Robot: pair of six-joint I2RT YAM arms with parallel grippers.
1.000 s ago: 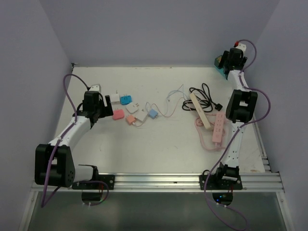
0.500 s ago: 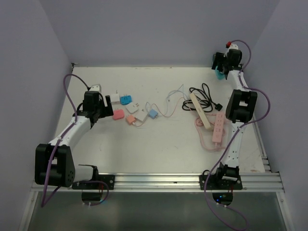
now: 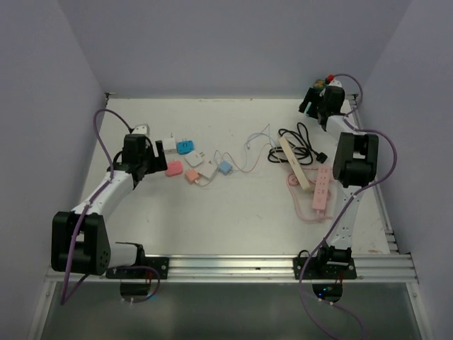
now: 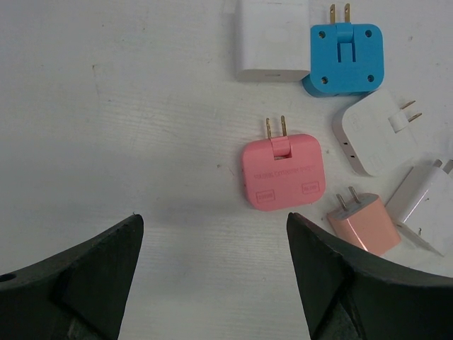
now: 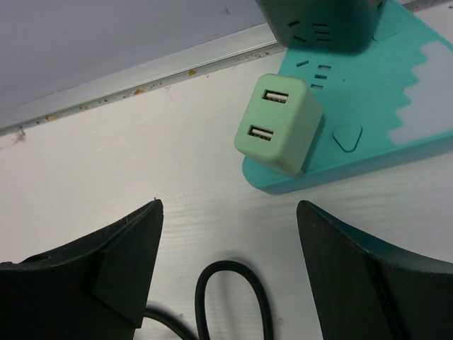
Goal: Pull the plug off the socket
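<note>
A teal power strip (image 5: 382,106) lies by the back wall in the right wrist view. A pale green USB plug (image 5: 279,124) sits in it, and a dark green plug (image 5: 318,25) sits further along. My right gripper (image 5: 228,205) is open and empty, a little short of the pale green plug and not touching it. In the top view my right gripper (image 3: 315,99) is at the back right corner and its arm hides most of the strip. My left gripper (image 4: 212,219) is open and empty just short of a pink adapter (image 4: 282,172); it also shows in the top view (image 3: 157,150).
Loose adapters lie by the left gripper: blue (image 4: 343,59), white (image 4: 272,39), a second white one (image 4: 374,131) and peach (image 4: 363,223). A black cable (image 5: 233,297) loops under the right gripper. A beige strip (image 3: 294,161) and a pink strip (image 3: 321,187) lie at mid right.
My right wrist has swung left along the back wall and turned down towards the teal strip. My left arm has not moved.
</note>
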